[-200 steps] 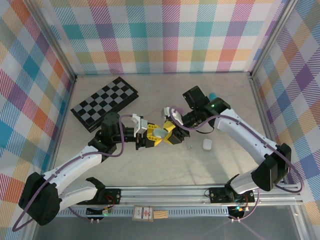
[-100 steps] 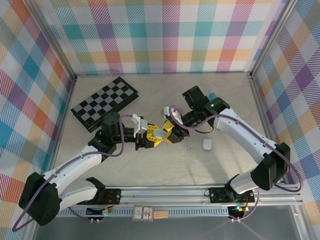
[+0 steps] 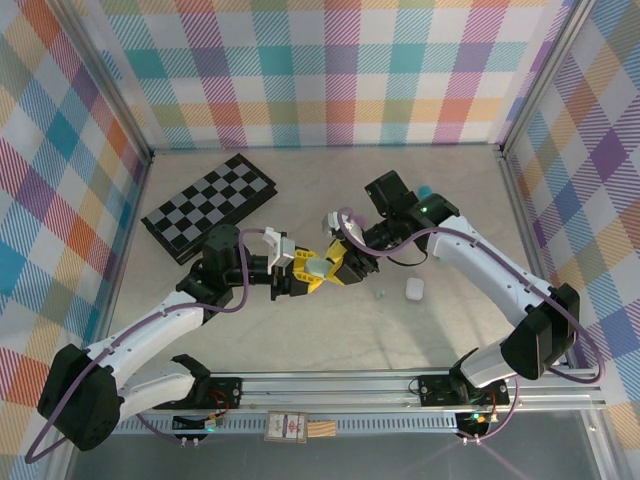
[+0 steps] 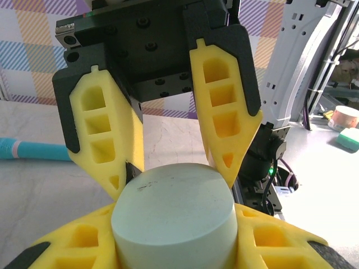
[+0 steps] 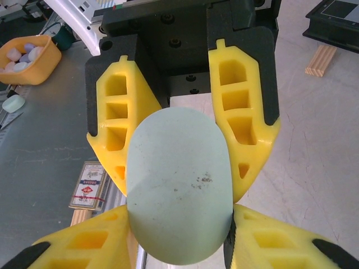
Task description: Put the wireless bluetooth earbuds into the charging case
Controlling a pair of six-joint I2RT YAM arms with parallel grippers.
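White arms [image 3: 150,335] with black joints [image 3: 218,252], purple cables [image 3: 390,262] and yellow, hollow-celled fingers [image 5: 120,112].

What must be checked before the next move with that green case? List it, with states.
1. Left jaws shut on the green case: ok.
2. Right jaws shut on the same case: ok.
3. Case lid open: not ok, it looks closed.
4. Earbud at hand: ok, a small bud lies on the table beside the white case.
5. Jaws free to take it: not ok, both are occupied.
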